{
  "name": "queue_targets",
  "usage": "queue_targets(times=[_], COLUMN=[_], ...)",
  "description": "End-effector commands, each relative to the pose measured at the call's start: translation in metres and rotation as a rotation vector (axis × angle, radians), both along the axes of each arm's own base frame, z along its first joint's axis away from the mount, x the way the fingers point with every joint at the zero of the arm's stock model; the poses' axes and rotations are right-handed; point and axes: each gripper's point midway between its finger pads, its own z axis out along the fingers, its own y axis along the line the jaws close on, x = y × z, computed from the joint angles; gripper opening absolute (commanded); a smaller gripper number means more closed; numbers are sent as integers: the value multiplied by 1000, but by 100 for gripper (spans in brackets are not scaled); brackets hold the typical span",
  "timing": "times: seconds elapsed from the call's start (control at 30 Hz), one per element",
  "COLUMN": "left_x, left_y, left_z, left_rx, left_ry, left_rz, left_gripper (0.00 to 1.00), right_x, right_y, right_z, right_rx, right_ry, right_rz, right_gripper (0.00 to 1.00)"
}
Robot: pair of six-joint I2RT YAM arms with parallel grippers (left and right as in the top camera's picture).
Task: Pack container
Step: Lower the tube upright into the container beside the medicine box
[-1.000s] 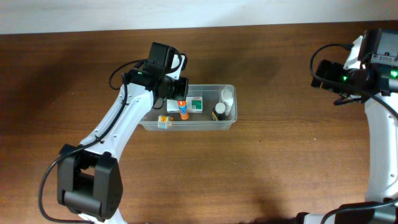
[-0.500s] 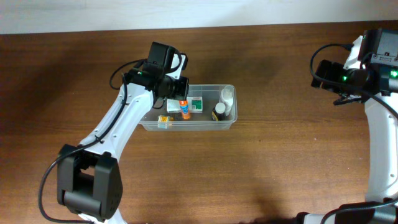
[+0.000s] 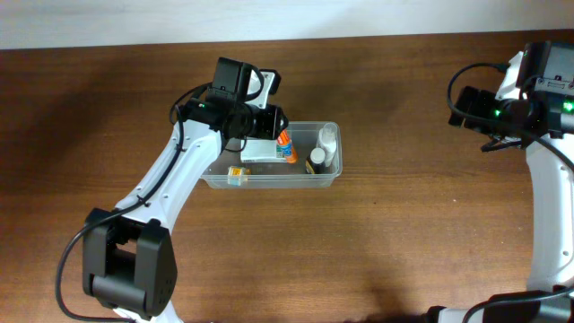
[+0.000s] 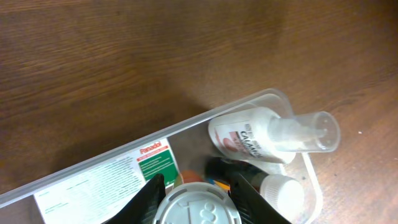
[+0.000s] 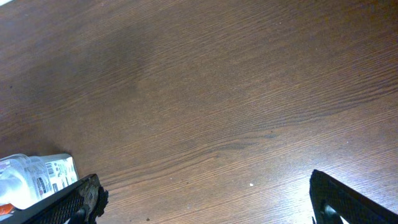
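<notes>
- Packing at the brown wooden worktop (image 3: 404,233): the clear plastic rectangular container (image 3: 278,183) is seen left of centre, lying flat and open-topped.
- The left gripper (image 4: 196,184) is held over the container's middle, its fingers clamped on either side of a small orange-and-white tube (image 4: 196,208), whose round white end faces the wrist camera.
- A white carton with green print (image 4: 106,183) is laid flat inside the container, just beside the held tube.
- A white spray bottle with a clear cap (image 4: 261,137) is lodged at the container's right end, and a small yellow box (image 3: 236,175) at the left.
- The right gripper (image 5: 205,196) is kept well apart at the far right, fingers spread wide with nothing between them; one container corner is caught at the edge of its wrist view.
</notes>
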Motion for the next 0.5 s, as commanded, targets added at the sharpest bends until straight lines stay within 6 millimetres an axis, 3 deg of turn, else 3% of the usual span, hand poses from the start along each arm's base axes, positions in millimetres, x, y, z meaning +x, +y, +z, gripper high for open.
queue_targets(times=[0.0,0.17,0.47], left_x=[-3,-4,-14], left_y=[-10,-10,-16], left_z=[20,17,-8], left_rx=[-65,-59,-7], left_ry=[-18,-15,-16], left_rz=[-24,-24,-37], left_gripper=[34,33,34], right_x=[0,0,0], right_y=[-4,-4,-4], right_z=[2,2,2], right_rx=[-5,-5,-5], right_ry=[-6,-6,-6], right_rz=[-17,-18,-18], right_gripper=[98,98,98])
